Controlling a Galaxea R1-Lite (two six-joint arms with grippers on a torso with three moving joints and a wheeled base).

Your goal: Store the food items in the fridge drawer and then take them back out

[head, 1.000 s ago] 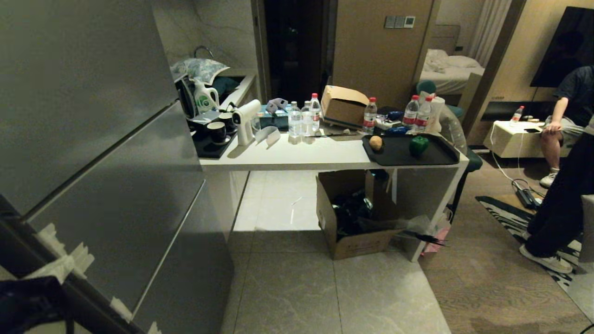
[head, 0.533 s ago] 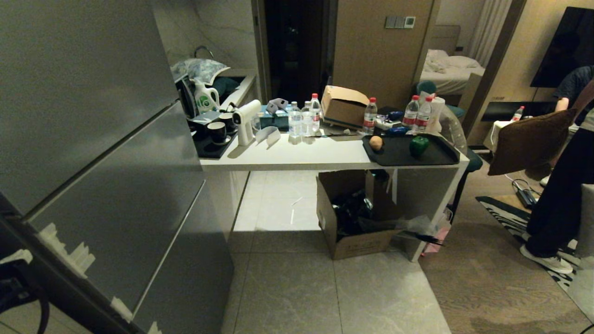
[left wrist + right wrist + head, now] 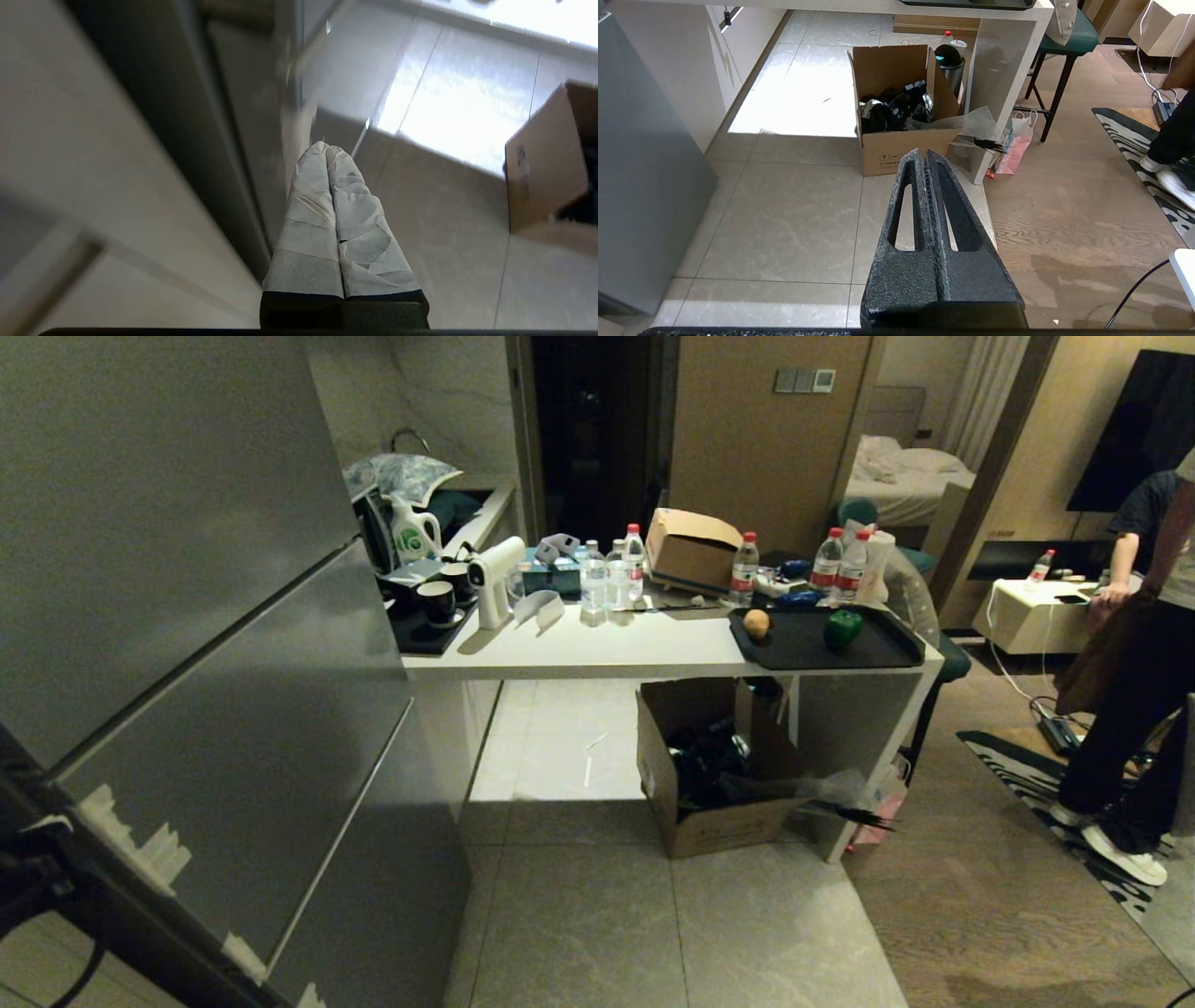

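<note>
Clearly the closed left hand [image 3: 327, 151] is held beside the shut grey fridge [image 3: 215, 709], nearer than the closed right hand [image 3: 922, 156], with potato [image 3: 756, 623] and pepper [image 3: 842, 628] well apart on the counter [image 3: 579, 653].

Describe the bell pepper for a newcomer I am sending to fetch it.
Find the white counter and the flat black tray at its end. The glossy dark green bell pepper sits on that tray. Its only tray-mate is a small round tan-brown potato.
</note>
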